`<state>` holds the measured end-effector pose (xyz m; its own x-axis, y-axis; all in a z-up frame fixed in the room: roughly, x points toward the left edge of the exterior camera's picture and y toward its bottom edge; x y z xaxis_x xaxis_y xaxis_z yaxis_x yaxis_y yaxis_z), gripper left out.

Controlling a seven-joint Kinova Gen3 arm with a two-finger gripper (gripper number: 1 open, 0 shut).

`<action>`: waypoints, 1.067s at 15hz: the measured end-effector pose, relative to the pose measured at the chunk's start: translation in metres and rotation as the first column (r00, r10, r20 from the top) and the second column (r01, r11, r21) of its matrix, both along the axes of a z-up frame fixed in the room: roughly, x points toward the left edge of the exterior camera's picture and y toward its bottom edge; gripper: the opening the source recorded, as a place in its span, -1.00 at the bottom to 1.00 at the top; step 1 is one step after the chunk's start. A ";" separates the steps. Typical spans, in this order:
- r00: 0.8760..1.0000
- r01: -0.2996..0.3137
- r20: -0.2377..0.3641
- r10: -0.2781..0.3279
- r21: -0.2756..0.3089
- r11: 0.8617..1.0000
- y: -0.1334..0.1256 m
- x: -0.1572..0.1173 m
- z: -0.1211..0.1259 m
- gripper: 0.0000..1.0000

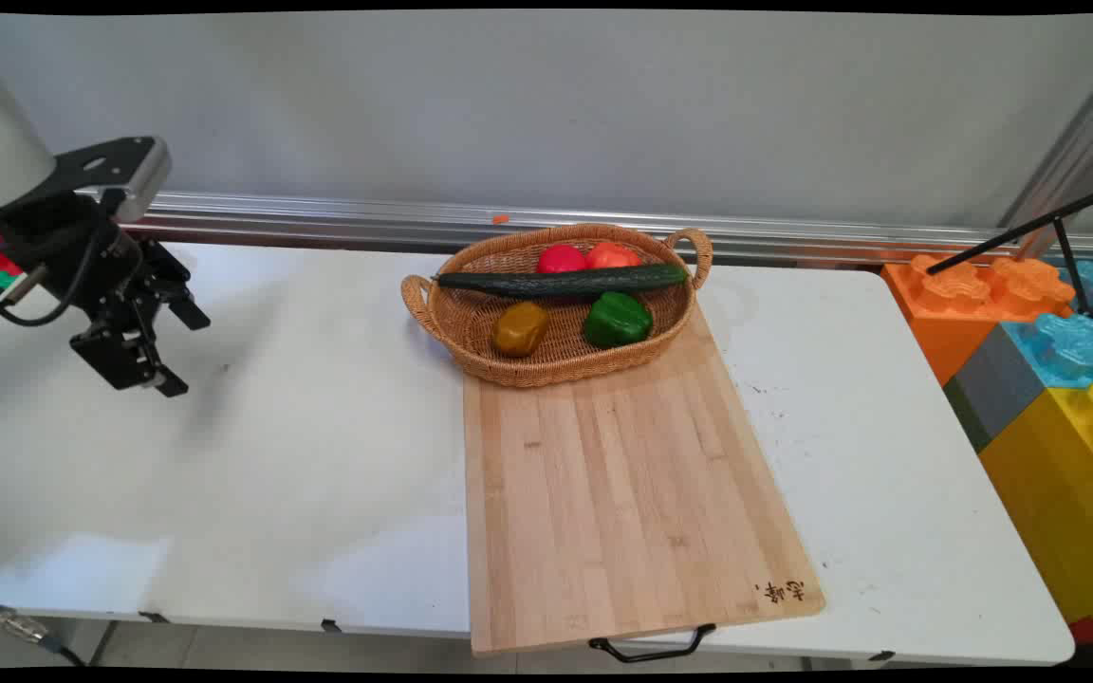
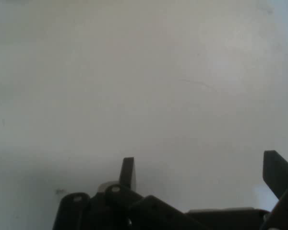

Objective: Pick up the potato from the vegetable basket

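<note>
Two black fingers point(image 2: 128, 173) of the gripper point(image 1: 165, 351) stand wide apart with nothing between them; the hand view shows only bare white table point(image 1: 300, 446) beyond their tips, one finger near the picture's middle and the other at its right edge. The gripper hangs above the left part of the table, tilted down and to the right, clear of the surface and touching nothing, so it looks simply parked away from the things. Black cables loop under the wrist. Well apart from it, to the right and toward the far side, a woven basket point(image 1: 480, 356) with two looped handles rests on the far end of a wooden cutting board point(image 1: 622, 493). Inside the basket a long dark cucumber point(image 1: 561, 281) lies crosswise from left rim to right, resting high because it spans the bowl; two red tomatoes point(image 1: 584, 256) sit behind it against the far wall, and a yellow-brown pepper point(image 1: 520, 328) and a green pepper point(image 1: 617, 320) sit in front of it, side by side, settled in the bottom. The board runs from the basket to the table's near edge, where its black handle point(image 1: 653, 647) overhangs; its broad face is bare. At the far right, off the table, big coloured building blocks point(image 1: 1040, 351) are stacked, with a black tripod leg crossing above them.
</note>
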<state>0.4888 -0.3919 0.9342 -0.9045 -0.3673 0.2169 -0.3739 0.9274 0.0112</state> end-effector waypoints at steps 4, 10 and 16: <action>1.000 -0.025 -0.003 0.025 -0.012 1.000 -0.002 0.000 0.007 1.00; 0.995 -0.096 -0.030 0.095 -0.044 0.994 -0.012 -0.031 0.023 1.00; 0.977 -0.188 -0.124 0.173 -0.124 0.974 -0.041 -0.113 0.039 1.00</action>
<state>0.3761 -0.4329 0.9735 -0.7929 -0.4832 0.3714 -0.5389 0.8404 -0.0572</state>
